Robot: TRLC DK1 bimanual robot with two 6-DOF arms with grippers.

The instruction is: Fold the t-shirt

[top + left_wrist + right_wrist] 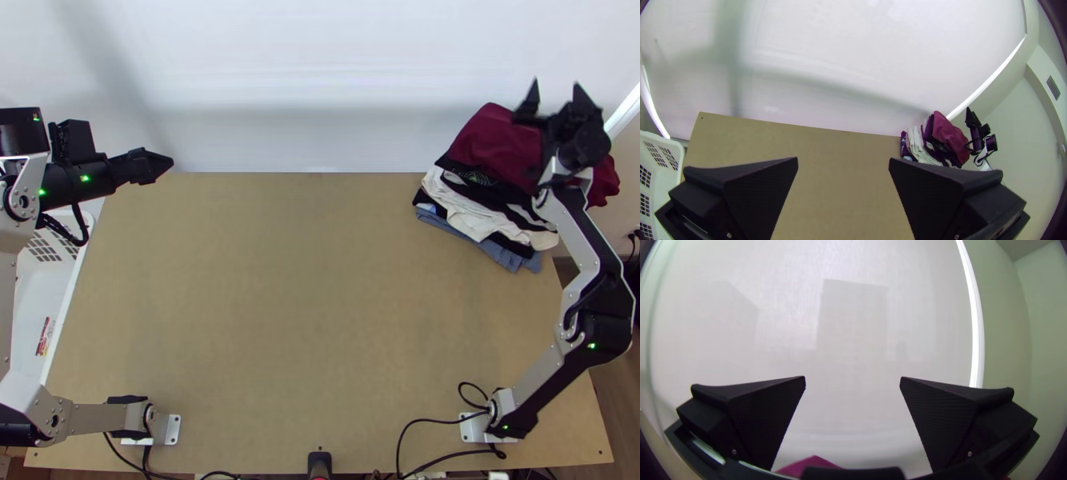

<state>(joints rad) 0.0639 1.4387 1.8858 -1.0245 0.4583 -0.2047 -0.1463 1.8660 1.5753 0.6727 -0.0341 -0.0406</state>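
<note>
In the top view, the left gripper (pixel 170 164) hangs near the table's (pixel 304 280) far left corner, close to the white basket (pixel 69 308). The right gripper (pixel 557 83) is at the far right corner, its fingers wide apart and empty, over the pile (pixel 480 210). There a maroon cloth (pixel 492 144) lies folded on black, white and blue ones; which is the t-shirt, I cannot tell. In the left wrist view, the left gripper (pixel 843 158) is wide open with nothing between its fingers. In the right wrist view, the right gripper (pixel 853 377) is wide open and holds nothing; a maroon edge shows low between its fingers.
</note>
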